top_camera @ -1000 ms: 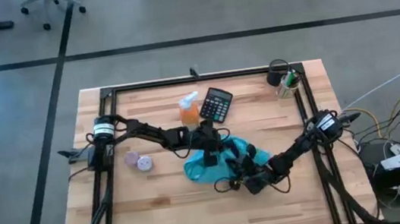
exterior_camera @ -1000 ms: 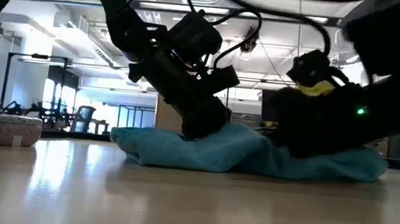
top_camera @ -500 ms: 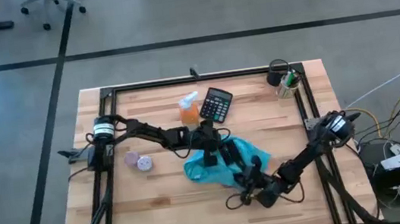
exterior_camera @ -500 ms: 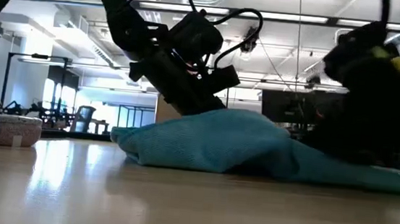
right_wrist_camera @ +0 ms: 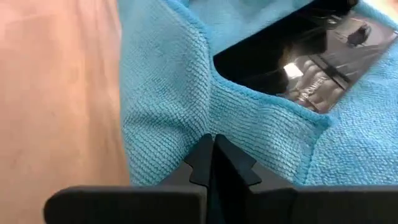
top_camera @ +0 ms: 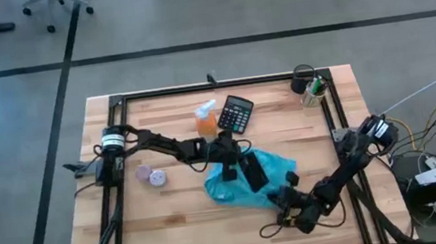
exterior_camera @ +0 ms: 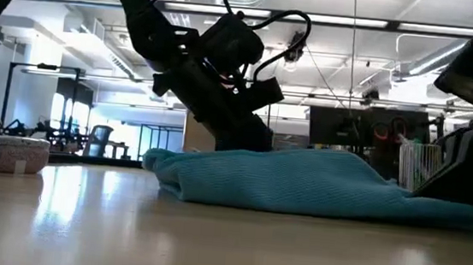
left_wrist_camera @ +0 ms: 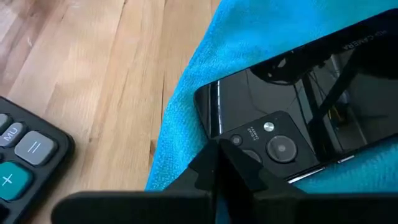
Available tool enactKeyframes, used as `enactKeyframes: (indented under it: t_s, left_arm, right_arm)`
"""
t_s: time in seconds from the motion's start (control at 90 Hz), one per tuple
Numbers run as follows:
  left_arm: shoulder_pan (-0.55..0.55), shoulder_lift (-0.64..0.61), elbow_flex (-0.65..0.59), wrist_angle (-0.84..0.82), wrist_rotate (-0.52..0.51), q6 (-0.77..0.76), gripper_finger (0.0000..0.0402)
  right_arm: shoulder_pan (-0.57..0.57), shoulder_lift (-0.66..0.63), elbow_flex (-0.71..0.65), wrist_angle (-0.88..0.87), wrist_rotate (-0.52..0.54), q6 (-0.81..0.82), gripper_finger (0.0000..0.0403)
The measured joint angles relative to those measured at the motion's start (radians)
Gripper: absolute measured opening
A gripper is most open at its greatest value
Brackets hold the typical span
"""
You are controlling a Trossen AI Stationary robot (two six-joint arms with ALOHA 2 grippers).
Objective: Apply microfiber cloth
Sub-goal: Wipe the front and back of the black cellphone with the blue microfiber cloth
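The turquoise microfiber cloth point(top_camera: 270, 170) lies on the wooden table with a black phone point(left_wrist_camera: 298, 99) resting on it, camera side up. Part of the cloth point(right_wrist_camera: 186, 93) is folded over one end of the phone point(right_wrist_camera: 292, 56). My left gripper point(top_camera: 229, 171) is shut, its tips at the phone's camera end. Nearer the front edge, my right gripper point(top_camera: 282, 196) is shut on the cloth's near right part. In the low view the cloth point(exterior_camera: 301, 181) is a low mound with my left gripper point(exterior_camera: 240, 137) behind it. My left gripper sets its shut fingertips point(left_wrist_camera: 219, 163) on the phone's camera end point(left_wrist_camera: 239, 140), slanting down from the table's left. The phone lies flat on the cloth. My right gripper pinches the cloth near its hemmed edge point(right_wrist_camera: 214, 127) between its two fingers, low over the table, coming from the near right. The cloth runs from the fingers up over the phone's end and stays on the table.
A black calculator point(top_camera: 235, 114) and an orange spray bottle point(top_camera: 206, 119) stand behind the cloth. Two small round tins point(top_camera: 150, 175) lie to the left, and a wire cup with pens point(top_camera: 310, 87) is at the far right corner. A black frame point(top_camera: 197, 87) rims the table.
My right gripper has gone toward the table's near right corner, still shut on the cloth. The cloth's right part has been drawn out after it and lies lower and flatter than before. The end under my left gripper has stayed in place.
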Motion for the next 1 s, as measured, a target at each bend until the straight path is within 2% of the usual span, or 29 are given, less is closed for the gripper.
enactKeyframes:
  t_s: [0.211,0.511,0.767,0.878,1.0]
  left_arm:
    - [0.0,0.0,-0.001,0.002,-0.001,-0.003,0.0]
    - [0.0,0.0,-0.002,0.009,0.003,-0.003,0.0]
    - [0.0,0.0,-0.002,0.014,0.003,-0.001,0.0]
    - [0.0,0.0,-0.002,0.025,0.003,0.0,0.0]
    - [0.0,0.0,-0.002,0.018,0.003,0.0,0.0]
  right_arm:
    - [-0.045,-0.001,0.002,0.116,0.142,-0.135,0.0]
    - [-0.169,0.088,0.004,0.196,0.134,-0.117,0.0]
    - [-0.198,0.083,0.002,0.192,0.252,-0.131,0.0]
    - [-0.247,0.082,0.002,0.188,0.246,-0.156,0.0]
    - [-0.268,0.038,0.001,0.163,0.189,-0.18,0.0]
